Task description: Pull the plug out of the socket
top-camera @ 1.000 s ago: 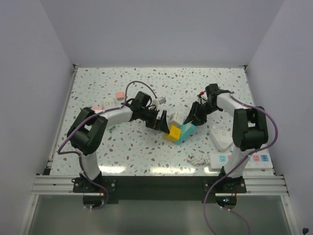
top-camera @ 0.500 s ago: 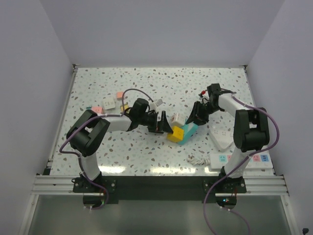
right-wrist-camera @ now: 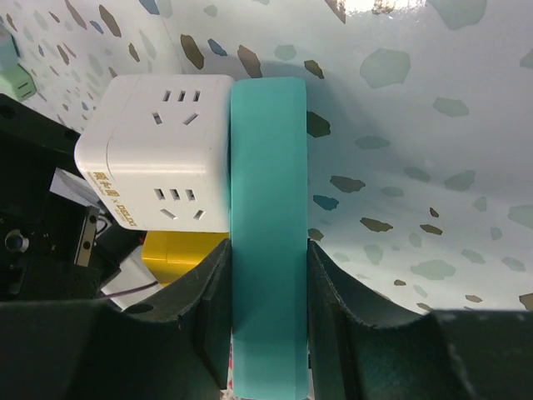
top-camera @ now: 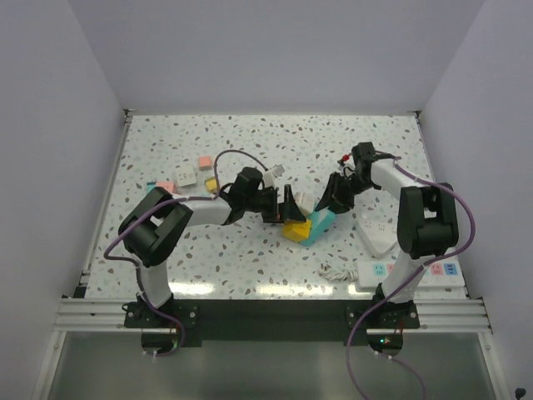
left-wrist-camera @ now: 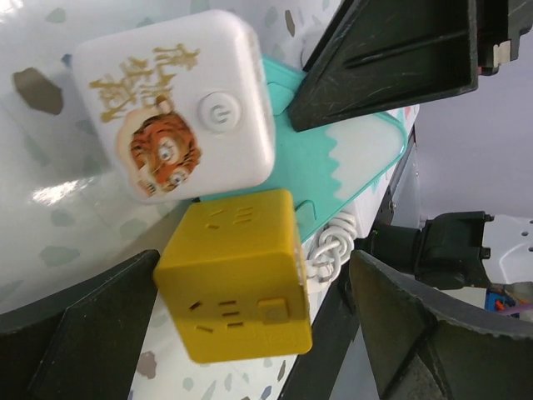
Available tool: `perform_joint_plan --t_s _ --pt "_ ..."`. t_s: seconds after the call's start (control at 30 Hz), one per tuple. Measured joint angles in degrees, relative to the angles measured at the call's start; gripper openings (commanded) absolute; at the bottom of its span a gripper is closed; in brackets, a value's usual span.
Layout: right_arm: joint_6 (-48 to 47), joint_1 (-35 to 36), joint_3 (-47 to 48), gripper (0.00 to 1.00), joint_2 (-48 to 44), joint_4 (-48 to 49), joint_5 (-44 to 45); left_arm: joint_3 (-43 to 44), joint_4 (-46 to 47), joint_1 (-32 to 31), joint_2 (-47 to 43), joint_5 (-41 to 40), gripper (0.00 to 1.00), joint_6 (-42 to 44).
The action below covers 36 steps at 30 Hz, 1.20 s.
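Speckled surface (top-camera: 250,142), walled on three sides. Left arm (top-camera: 154,229) reaches right toward centre, right arm (top-camera: 425,221) reaches left; the two meet mid-surface.

Two white power strips (top-camera: 376,229) lie near the right arm's base, at the right edge.

Teal socket strip (right-wrist-camera: 266,167) is at centre, tilted. Right pincer (right-wrist-camera: 268,308) is clamped on it, one finger pressed against each long side.

White cube adapter (left-wrist-camera: 175,108), with tiger print and a power button, sits against the strip's face. Yellow cube plug (left-wrist-camera: 237,283) sits just beside it, also against the teal strip; whether its pins are fully seated, cannot tell.

Left pincer (left-wrist-camera: 241,325) is spread fully wide and straddles the yellow cube plug. One finger is just beside the cube, the other well apart from it; no grip.

White cable coil (top-camera: 333,271) is near the front edge. Small pink adapter (top-camera: 204,162) and other small adapters are scattered on the left, behind the left arm.
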Motion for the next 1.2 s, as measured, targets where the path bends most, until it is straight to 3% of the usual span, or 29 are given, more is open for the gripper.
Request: perform_joint_plan --t_s 0.1,0.2,0.23,0.27,0.33,0.37,0.5,0.63,0.7,0.73,0.8,0.83,0.87,1.0,1.2 --pt "0.2 0.0 0.0 0.0 0.0 0.0 0.0 3.3 -2.9 -1.6 1.8 -0.5 1.0 2.0" --pt "0.6 0.0 0.0 0.0 0.0 0.3 0.0 4.2 -4.7 -2.4 3.4 -0.5 0.88 3.4" --pt "0.6 0.0 0.0 0.05 0.0 0.5 -0.1 4.2 -5.3 -2.7 3.8 -0.4 0.72 3.8" --pt "0.7 0.0 0.0 0.05 0.0 0.7 -0.1 4.2 -6.0 -2.9 4.2 -0.3 0.72 4.4" --pt "0.7 0.0 0.0 0.21 0.0 0.7 -0.1 4.3 -6.6 -3.1 4.4 0.2 0.58 4.6" --pt "0.7 0.0 0.0 0.35 0.0 0.5 -0.3 4.3 -6.6 -3.0 4.4 0.5 0.52 4.5" --pt "0.5 0.0 0.0 0.6 0.1 0.8 -0.8 4.4 -6.4 -3.0 4.4 0.7 0.26 4.7" --pt "-0.7 0.6 0.0 0.69 0.2 0.7 -1.6 4.5 -6.5 -3.1 4.4 0.8 0.17 4.9" --pt "-1.1 1.5 0.0 0.62 0.3 0.5 -1.6 4.7 -6.6 -3.1 4.4 0.7 0.14 4.9" --pt "-1.4 2.2 0.0 0.43 0.5 0.4 -1.6 4.8 -6.7 -3.1 4.4 0.7 0.13 5.1" --pt "-2.7 3.3 0.0 0.22 1.3 0.3 -0.2 5.0 -7.8 -3.0 4.3 0.8 0.11 5.1" --pt "-1.7 3.3 0.0 0.07 1.8 0.1 0.0 5.0 -8.4 -2.8 4.3 1.2 0.1 4.9" --pt "-1.6 3.1 0.2 0.0 2.1 -0.3 -0.3 5.0 -8.7 -2.7 4.2 1.4 0.09 4.8" --pt "-1.8 3.1 0.3 0.0 2.3 -0.5 -0.5 5.0 -9.1 -2.7 4.0 1.3 0.0 4.8" --pt "-1.7 3.6 1.5 0.0 2.9 -2.4 1.6 4.5 -9.4 -2.3 3.4 1.2 0.0 5.2"
